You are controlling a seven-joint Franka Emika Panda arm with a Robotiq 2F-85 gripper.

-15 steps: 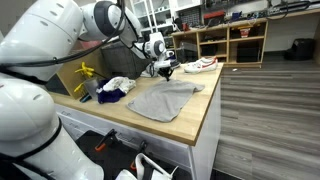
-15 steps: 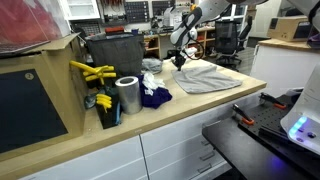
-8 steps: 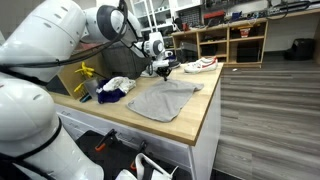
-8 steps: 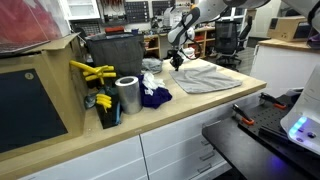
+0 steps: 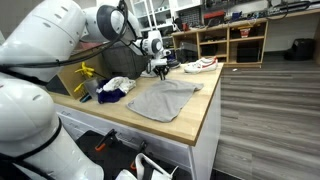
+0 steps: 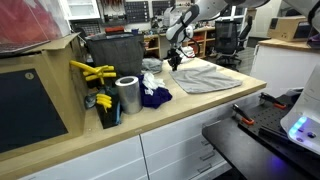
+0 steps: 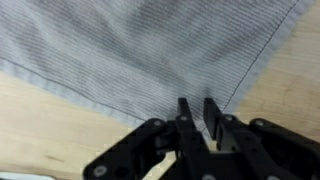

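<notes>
A grey striped cloth (image 5: 165, 98) (image 6: 205, 75) lies spread flat on the wooden counter (image 5: 200, 122) (image 6: 190, 112). My gripper (image 5: 162, 69) (image 6: 173, 62) hangs just above the cloth's far corner, pointing down. In the wrist view the cloth (image 7: 130, 50) fills the upper part, with its hemmed corner edge running toward the black fingers (image 7: 185, 112). The gripper (image 7: 198, 104) stands open by a narrow gap, through which I see the cloth's surface. No fabric is pinched between the pads. Bare wood (image 7: 290, 85) shows beside the hem.
A white and blue bundle of cloth (image 5: 115, 87) (image 6: 155, 97) lies beside the grey one. A metal can (image 6: 127, 95), yellow tools (image 6: 90, 72) and a dark bin (image 6: 112, 55) stand along the counter's back. A white shoe (image 5: 203, 64) rests at the far corner.
The jaws were shut and have parted a little. The gripper has shifted slightly up and away over the cloth's far corner; the cloth lies as before.
</notes>
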